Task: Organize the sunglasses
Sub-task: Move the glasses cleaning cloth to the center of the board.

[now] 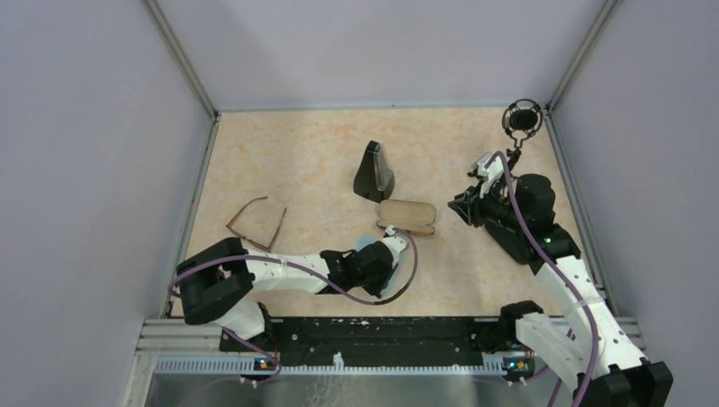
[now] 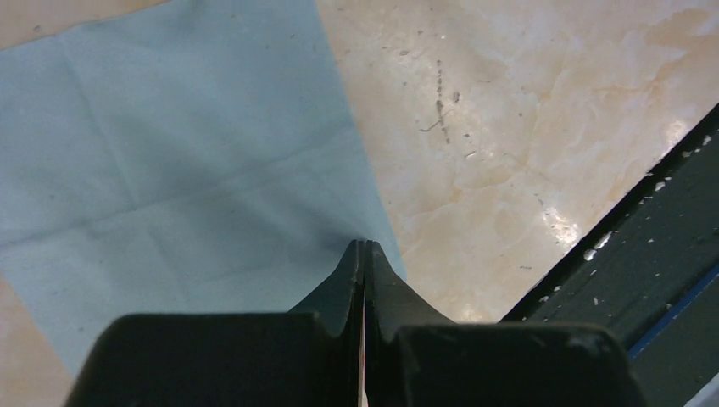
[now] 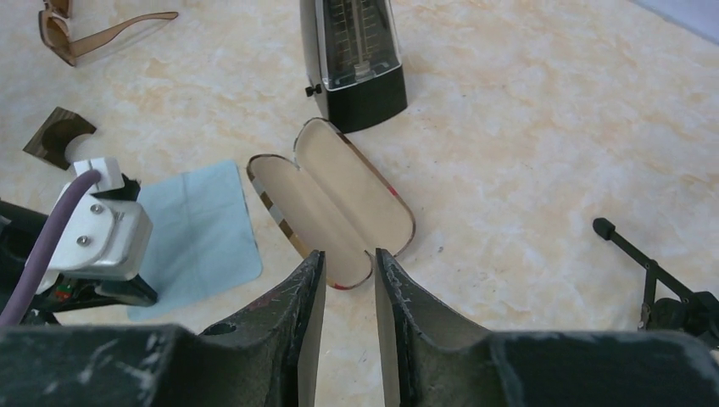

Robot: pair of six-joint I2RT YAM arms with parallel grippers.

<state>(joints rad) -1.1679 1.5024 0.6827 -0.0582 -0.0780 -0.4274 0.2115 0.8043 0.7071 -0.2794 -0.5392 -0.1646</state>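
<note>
Left hand [image 2: 365, 248]: closed, the two fingers pressed flat together with no gap showing. The tips sit on a pale blue cloth [image 2: 186, 153], right by its edge. Cannot tell whether a fold of the cloth is pinched between them. The cloth spreads flat ahead of this hand and to the left of its fingers. To the right of the fingers is the bare marbled desk [image 2: 509, 153], and further right a dark rail [image 2: 644, 254] runs along the desk edge.

Right hand [image 3: 349, 253]: fingers slightly parted, a narrow gap between them. Nothing sits in the gap and the hand grips nothing. It hangs above the desk, clear of the surface.

Just beyond the right fingertips lies an open glasses case [image 3: 339, 186], its two beige-lined halves facing up and a strip of plaid showing on the outer edge. Further ahead of this hand, past the open case, a black triangular metronome [image 3: 356, 68] stands upright. The blue cloth lies ahead and to the left of the hand, just beside the open case.

Task item: one pair of sunglasses [image 3: 59, 42] in view, brown frame, long thin temples unfolded. It lies flat on the desk far ahead and to the left of the right hand, well apart from the case and the metronome and from both hands.

A small black stand [image 3: 649, 271] sits to the right of the right hand.
</note>
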